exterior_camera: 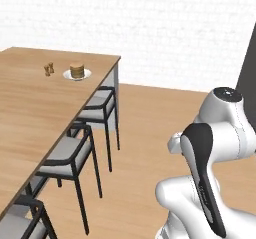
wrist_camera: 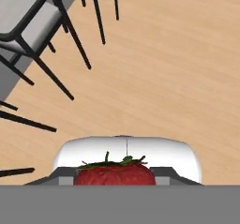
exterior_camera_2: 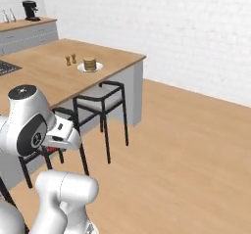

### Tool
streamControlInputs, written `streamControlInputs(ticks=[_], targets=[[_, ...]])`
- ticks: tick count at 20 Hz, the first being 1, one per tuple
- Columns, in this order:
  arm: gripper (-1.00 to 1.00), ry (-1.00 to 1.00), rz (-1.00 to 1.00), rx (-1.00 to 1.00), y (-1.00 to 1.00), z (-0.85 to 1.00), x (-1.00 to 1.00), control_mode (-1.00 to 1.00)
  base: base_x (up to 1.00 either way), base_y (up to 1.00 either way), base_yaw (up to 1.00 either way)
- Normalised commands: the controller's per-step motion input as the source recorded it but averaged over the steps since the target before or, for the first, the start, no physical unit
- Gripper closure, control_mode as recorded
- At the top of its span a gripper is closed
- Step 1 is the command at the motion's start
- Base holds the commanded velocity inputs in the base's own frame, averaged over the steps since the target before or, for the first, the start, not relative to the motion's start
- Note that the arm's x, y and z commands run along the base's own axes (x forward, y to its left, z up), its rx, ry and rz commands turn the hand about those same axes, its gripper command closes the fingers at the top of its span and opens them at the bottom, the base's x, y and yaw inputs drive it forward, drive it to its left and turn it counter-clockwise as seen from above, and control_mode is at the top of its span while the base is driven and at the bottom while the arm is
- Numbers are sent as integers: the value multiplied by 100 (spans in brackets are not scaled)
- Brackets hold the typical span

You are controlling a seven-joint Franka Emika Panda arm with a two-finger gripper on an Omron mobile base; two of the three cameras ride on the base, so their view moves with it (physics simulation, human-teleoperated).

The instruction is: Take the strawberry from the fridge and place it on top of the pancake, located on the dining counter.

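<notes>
Dining counter (exterior_camera: 30, 108) top rendered as light wood w/ fine grain, matt, smooth; sides (exterior_camera_2: 132, 88) flat grey, and floor (exterior_camera_2: 196, 150) is seen as similar pale planked wood, low sheen. Chairs (exterior_camera: 75, 158) are shown w/ thin black frames, prob. metal, semi-matt, and grey seat pads, matl. not determinable; back wall (exterior_camera: 165, 28) is noted as white w/ faint rough brick-like texture. Strawberry (wrist_camera: 115, 175) is seen glossy red w/ matt green leaves; pancake (exterior_camera: 77, 70) looks matt golden-brown on smooth white plate (exterior_camera: 86, 75), and arm shell (exterior_camera: 225, 128) is glossy white, approx. plastic, w/ dark panels.
</notes>
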Motion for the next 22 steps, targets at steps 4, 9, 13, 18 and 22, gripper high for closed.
streamControlInputs(ticks=[4,9,13,18,22], targets=[[100,0,0,0,0,0,0,100,69,-43,25],[100,0,0,0,0,0,0,100,59,-40,28],[100,0,0,0,0,0,0,100,63,-45,30],[100,0,0,0,0,0,0,100,58,-79,35],[100,0,0,0,0,0,0,100,69,-94,49]])
